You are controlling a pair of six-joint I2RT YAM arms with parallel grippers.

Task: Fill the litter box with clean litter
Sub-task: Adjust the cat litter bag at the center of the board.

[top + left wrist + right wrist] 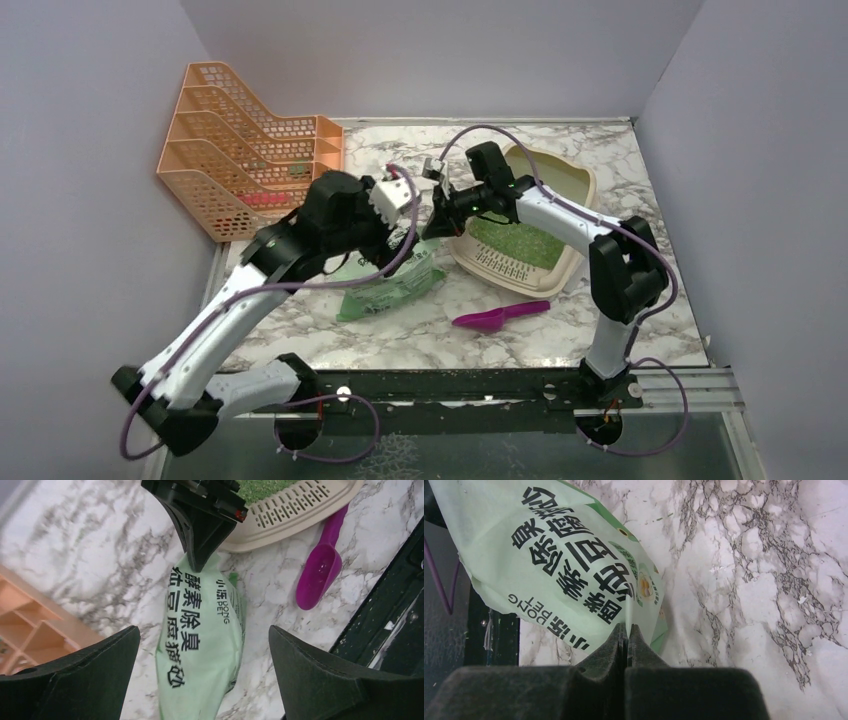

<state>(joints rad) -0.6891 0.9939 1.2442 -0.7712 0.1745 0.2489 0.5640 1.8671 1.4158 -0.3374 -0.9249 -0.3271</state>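
R pincer (pixel 626 629) nips soft translucent green bag (pixel 549 545); L pincer (pixel 204 632) splayed.

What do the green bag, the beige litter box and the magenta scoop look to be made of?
The bag looks like thin soft plastic film, translucent, creased and sagging. The litter box seems rigid moulded plastic, matte beige, with slots at its lip. The scoop is probably hard plastic, glossy, slightly see-through.

bare marble (pixel 612 146) behind litter box (pixel 578 184), scoop (pixel 500 316) in front, rack (pixel 250 150) back-left
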